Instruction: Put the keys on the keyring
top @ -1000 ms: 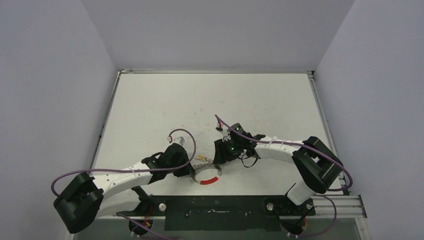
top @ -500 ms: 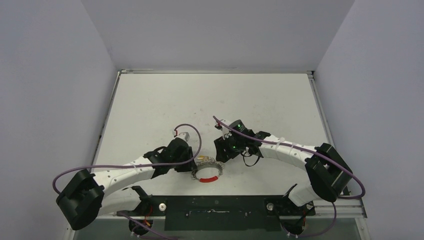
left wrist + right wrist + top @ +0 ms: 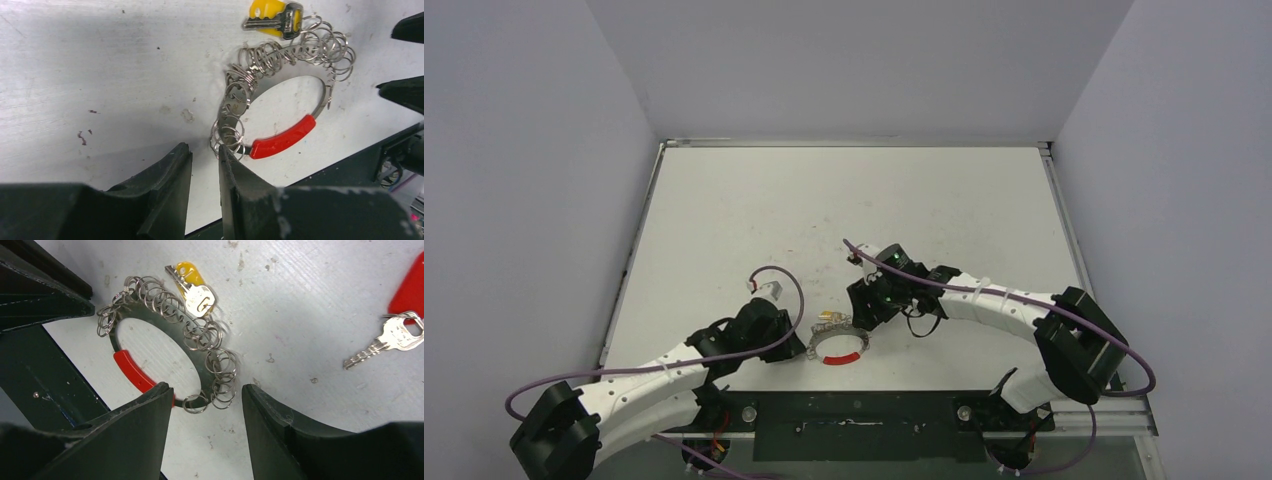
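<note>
The keyring (image 3: 280,52) lies flat near the table's front edge, a loop strung with many small silver rings and a red sleeve (image 3: 282,137). It also shows in the top view (image 3: 816,343). The yellow-headed key (image 3: 272,15) lies at its far side, among the small rings. The red-headed key (image 3: 395,337) lies loose on the table, apart from the ring. My left gripper (image 3: 205,155) is slightly open and empty, with one fingertip (image 3: 227,155) at the ring's small rings. My right gripper (image 3: 207,395) is open, straddling the ring's end beside the sleeve (image 3: 132,371).
A black rail (image 3: 854,412) runs along the table's front edge just below the keyring. The right gripper's fingertips (image 3: 402,92) show at the right edge of the left wrist view. White walls enclose the table on three sides.
My left arm has moved only slightly toward the near left, staying beside the keyring. My right gripper has turned slightly. The ring has stayed roughly in place.
</note>
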Controlling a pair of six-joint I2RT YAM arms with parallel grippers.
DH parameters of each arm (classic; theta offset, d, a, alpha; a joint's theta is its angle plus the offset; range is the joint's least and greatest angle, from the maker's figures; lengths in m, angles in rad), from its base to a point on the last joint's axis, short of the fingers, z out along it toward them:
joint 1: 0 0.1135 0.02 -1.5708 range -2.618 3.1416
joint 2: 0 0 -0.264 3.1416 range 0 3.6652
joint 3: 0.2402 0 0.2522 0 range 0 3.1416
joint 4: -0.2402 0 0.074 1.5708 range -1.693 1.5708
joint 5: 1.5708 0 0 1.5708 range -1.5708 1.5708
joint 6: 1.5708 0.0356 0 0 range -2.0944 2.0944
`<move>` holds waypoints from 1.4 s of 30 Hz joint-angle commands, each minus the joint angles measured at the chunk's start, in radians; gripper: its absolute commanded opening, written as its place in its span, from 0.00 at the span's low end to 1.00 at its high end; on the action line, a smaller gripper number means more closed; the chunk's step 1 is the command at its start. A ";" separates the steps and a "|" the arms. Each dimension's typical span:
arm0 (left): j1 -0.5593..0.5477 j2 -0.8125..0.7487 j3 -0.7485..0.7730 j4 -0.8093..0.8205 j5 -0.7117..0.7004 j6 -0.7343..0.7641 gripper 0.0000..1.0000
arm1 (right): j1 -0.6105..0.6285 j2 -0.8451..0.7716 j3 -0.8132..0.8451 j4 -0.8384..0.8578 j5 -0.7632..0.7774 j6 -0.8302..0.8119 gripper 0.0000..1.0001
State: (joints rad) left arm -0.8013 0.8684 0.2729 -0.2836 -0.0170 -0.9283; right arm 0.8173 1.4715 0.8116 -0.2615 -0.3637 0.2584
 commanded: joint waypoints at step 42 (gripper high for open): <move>0.006 0.185 0.143 0.107 -0.010 0.155 0.24 | 0.097 -0.152 -0.330 0.227 -0.104 0.463 0.29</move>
State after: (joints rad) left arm -0.8009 1.0286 0.3511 -0.1692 -0.0078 -0.8253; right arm 0.9131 1.3079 0.5266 -0.1120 -0.4393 0.6456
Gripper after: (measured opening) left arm 0.244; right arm 0.307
